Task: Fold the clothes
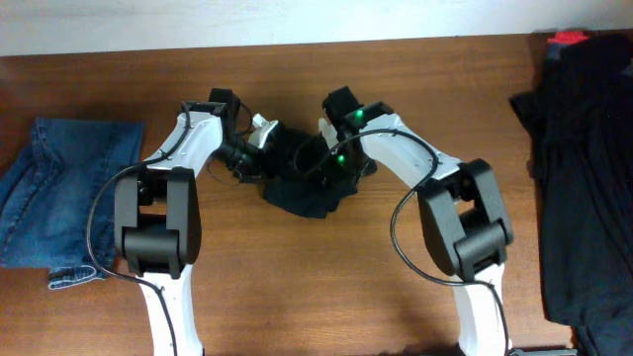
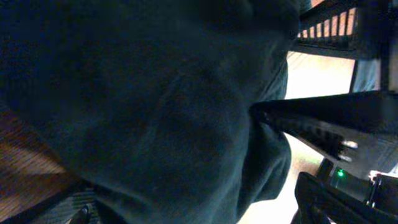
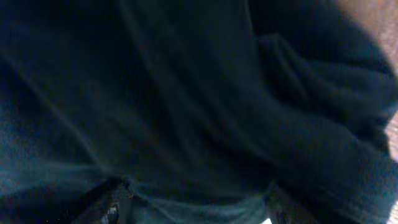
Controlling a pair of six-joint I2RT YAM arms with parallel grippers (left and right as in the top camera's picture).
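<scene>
Black T-shirt (image 1: 302,188) bunched on bench (image 1: 297,287); no clear long axis. Left end effector (image 1: 265,138) and right end effector (image 1: 321,158) buried in fabric; opening cannot be told.

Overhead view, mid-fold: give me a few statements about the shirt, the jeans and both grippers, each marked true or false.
1. The black T-shirt lies bunched at the middle of the table. True.
2. The jeans lie at the table's right edge. False: they lie at its left edge.
3. The left gripper and the right gripper both meet at the T-shirt. True.
4. The T-shirt is spread out flat. False: it is a crumpled heap.
5. The dark clothes pile at the right edge touches the T-shirt. False: bare wood lies between them.
</scene>
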